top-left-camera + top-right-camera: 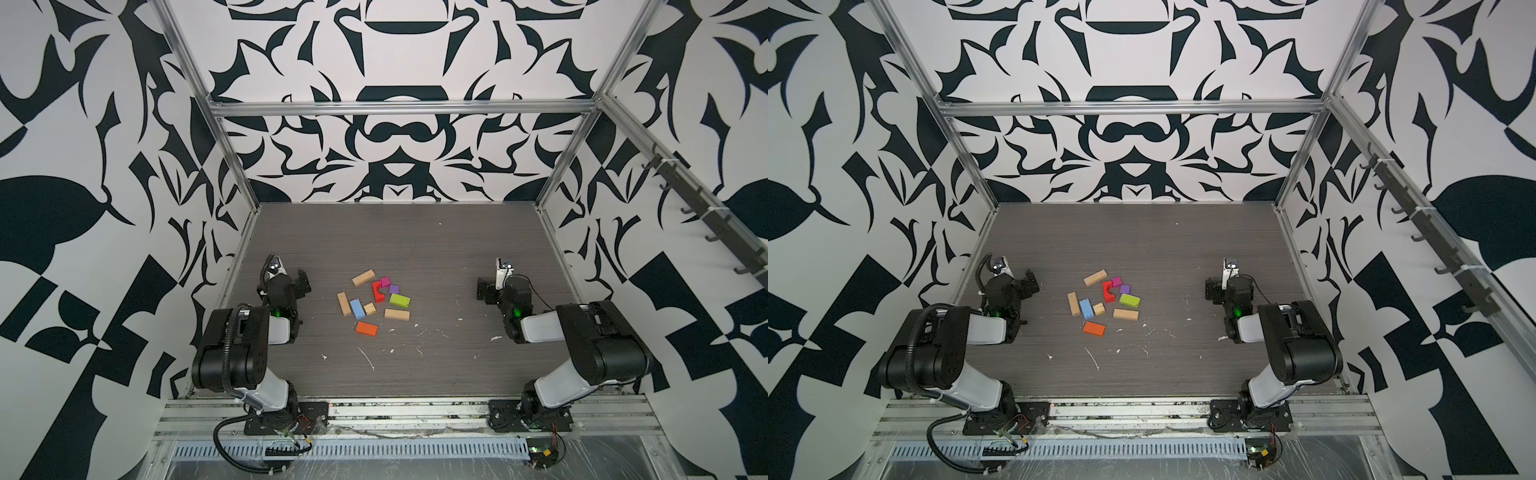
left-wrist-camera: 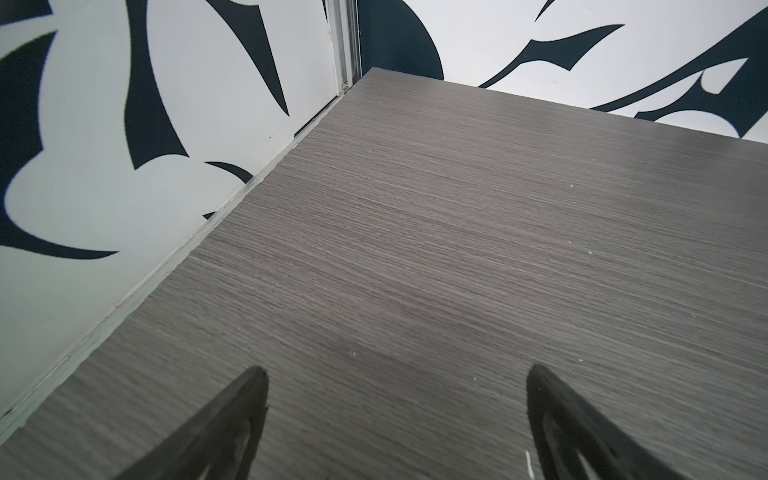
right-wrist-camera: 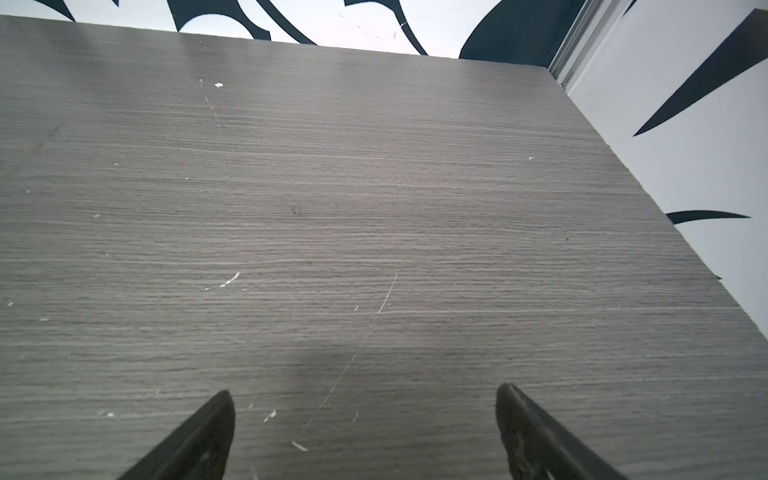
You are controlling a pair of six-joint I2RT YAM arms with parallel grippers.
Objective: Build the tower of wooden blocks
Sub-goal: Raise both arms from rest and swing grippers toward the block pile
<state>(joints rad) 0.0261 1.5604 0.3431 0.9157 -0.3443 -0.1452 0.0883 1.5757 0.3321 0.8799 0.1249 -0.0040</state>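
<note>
– Top views, both, show the wood blocks (image 1: pixel 369 308) lying flat in a loose scatter at mid-bench, none stacked yet. Which way is that from the claws?

– From the left claw (image 1: pixel 302 282) they lie at 3 o'clock. From the right claw (image 1: pixel 484 291) they lie at 9 o'clock. I'd judge the left nearer.

– Is either one holding anything?

– No. Each wrist view shows its claw gaping wide over bare bench (image 2: pixel 457 208), with nothing between the tips and no block in sight.

– A sensible first piece?

– Probably the orange block (image 1: pixel 366 328). It sits at 6 o'clock of the scatter, apart from its neighbours. Its long axis runs roughly 9-to-3, so a claw would close across it 12-to-6.

– And room to move?

– Plenty. There is open bench at 12 and 6 o'clock of the scatter, enough for a tower. The side wall (image 1: pixel 208 249) stands close at the left claw's 9 o'clock, so that arm should swing inward.
</note>
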